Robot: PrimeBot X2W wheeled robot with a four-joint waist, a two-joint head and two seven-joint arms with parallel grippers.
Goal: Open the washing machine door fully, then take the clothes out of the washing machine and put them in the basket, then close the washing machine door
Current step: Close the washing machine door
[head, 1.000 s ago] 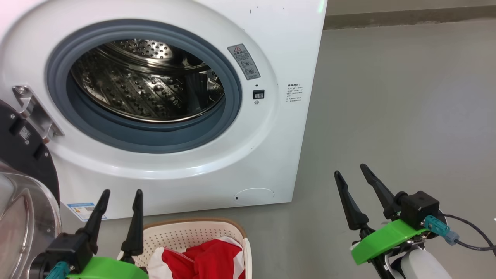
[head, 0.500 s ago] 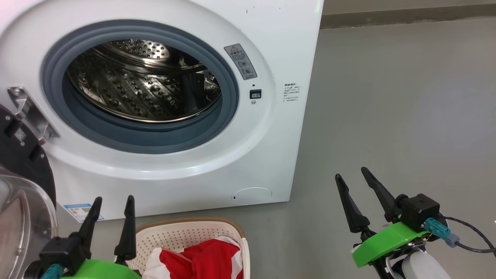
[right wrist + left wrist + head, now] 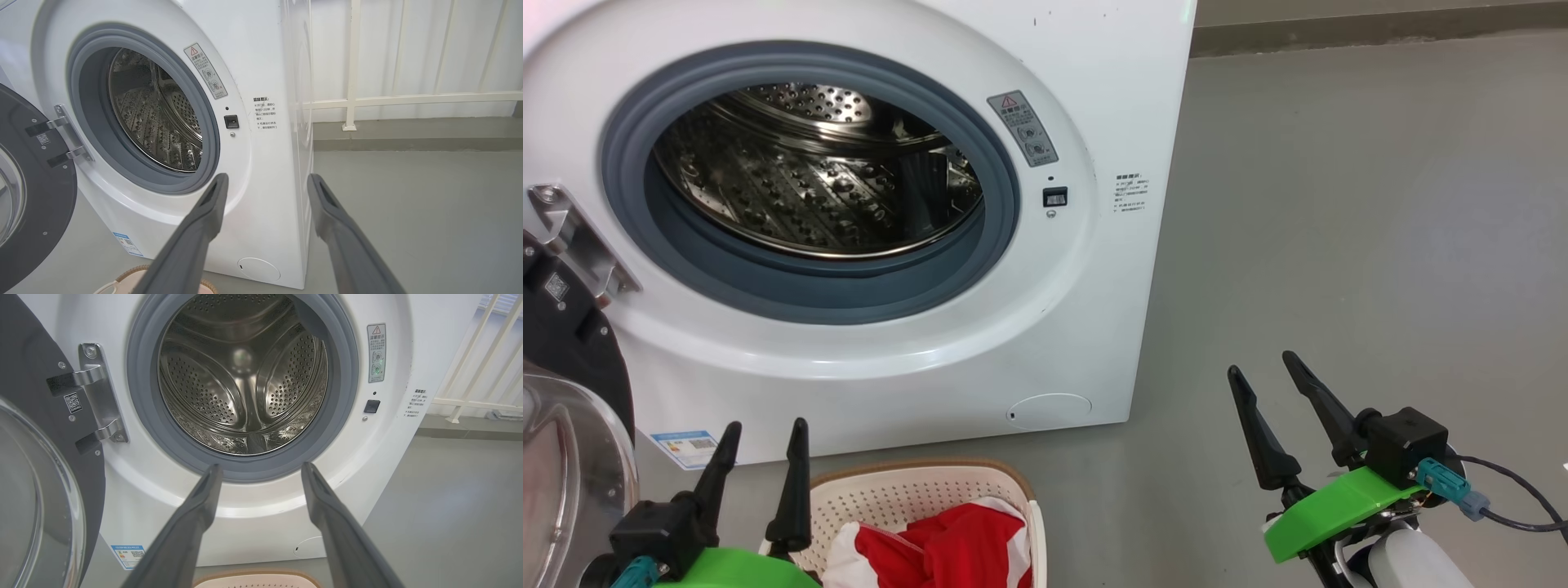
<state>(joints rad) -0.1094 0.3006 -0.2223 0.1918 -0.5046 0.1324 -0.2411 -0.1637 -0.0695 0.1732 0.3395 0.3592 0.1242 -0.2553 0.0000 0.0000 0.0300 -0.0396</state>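
Note:
The white washing machine (image 3: 1094, 98) fills the upper left, and its steel drum (image 3: 809, 171) holds nothing that I can see. The washing machine door (image 3: 564, 425) hangs swung wide open at the far left, black rim and clear glass bowl toward me. Red and white clothes (image 3: 931, 551) lie in the cream basket (image 3: 915, 490) on the floor before the machine. My left gripper (image 3: 765, 431) is open just left of the basket, with nothing between its fingers. Out over bare floor, right of the machine, my right gripper (image 3: 1262, 362) stands open too. In the left wrist view the drum (image 3: 245, 379) shows bare.
Grey floor (image 3: 1339, 204) stretches to the right of the machine. A white railing (image 3: 408, 98) and a low kerb stand behind it. The door's metal hinge (image 3: 572, 237) juts from the machine's left side.
The head view has drifted a little, so the machine sits further left. My left gripper sits a little lower than a second ago. The right gripper has barely moved.

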